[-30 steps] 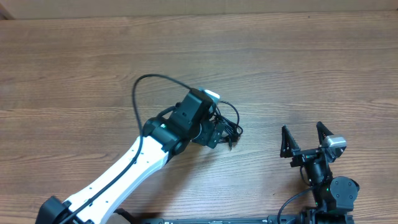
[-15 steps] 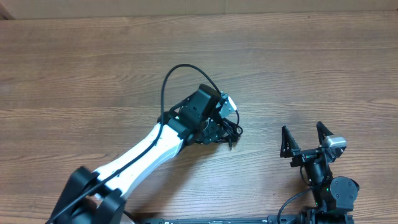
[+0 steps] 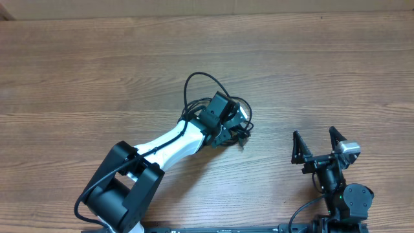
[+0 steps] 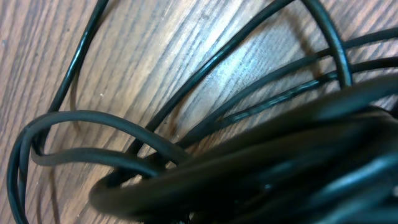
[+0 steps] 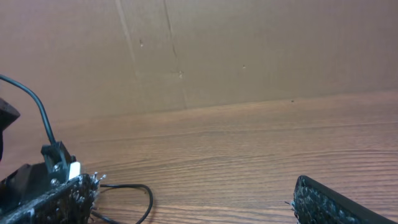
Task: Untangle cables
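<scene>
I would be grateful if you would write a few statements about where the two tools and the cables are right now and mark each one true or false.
1. The left tool is down at the tangle of cables. True.
2. The right tool is shut. False: it is open and nothing is between its jaws.
3. The right tool is touching the cables. False: it sits apart from them, near the table's lower right edge in the overhead view.
4. The cables lie on a wooden table. True.
5. In the left wrist view, several black cords cross over one another. True.
</scene>
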`<state>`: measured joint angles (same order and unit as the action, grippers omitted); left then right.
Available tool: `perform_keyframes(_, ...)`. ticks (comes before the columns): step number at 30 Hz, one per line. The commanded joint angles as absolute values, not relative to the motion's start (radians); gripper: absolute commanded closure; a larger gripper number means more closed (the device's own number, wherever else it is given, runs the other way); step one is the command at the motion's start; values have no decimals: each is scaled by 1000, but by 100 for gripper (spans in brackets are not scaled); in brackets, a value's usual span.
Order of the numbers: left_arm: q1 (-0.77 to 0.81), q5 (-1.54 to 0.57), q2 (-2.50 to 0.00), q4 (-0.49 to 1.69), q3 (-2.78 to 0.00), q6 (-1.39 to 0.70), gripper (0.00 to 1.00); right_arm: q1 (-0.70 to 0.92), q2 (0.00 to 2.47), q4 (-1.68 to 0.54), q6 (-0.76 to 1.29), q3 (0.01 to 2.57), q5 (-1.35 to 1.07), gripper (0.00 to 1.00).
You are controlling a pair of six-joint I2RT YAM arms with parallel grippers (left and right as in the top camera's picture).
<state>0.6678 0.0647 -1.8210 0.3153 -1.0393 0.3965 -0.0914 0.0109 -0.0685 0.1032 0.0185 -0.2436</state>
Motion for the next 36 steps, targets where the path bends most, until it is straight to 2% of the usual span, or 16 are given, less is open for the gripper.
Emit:
perform_keyframes(1,666,165,-1827,347,-1124,287,96,-96,3,-62,96,8,-233,0)
perform_keyframes(5,660,375,-1791,455,-1260,22,96,-96,3,-62,96,8,-233,0)
perform_keyframes(6,649,372,-1769,532,-1323,-178,96,-96,3,-62,96,8,-233,0)
perform_keyframes(8,638,305,-1751,614,-1374,-405,96,-96,3,-62,96,8,-233,0)
perform_keyframes(10,625,149,-1736,702,-1419,-651,96,-96,3,-62,96,8,-233,0)
perform_keyframes(13,621,-48,-1732,746,-1425,-804,96,-96,3,-62,96,8,-233,0)
perform_keyframes(17,632,-142,-1734,793,-1419,-912,96,-96,3,-62,96,8,-233,0)
perform_keyframes(25,647,-7,-1734,886,-1397,-947,95,-96,3,-62,96,8,-233,0)
perform_keyframes(31,651,10,-1736,861,-1289,-1067,96,-96,3,-62,96,8,-233,0)
perform_keyframes(36,654,-10,-1740,720,-1179,-1108,96,-96,3,-62,96,8,-233,0)
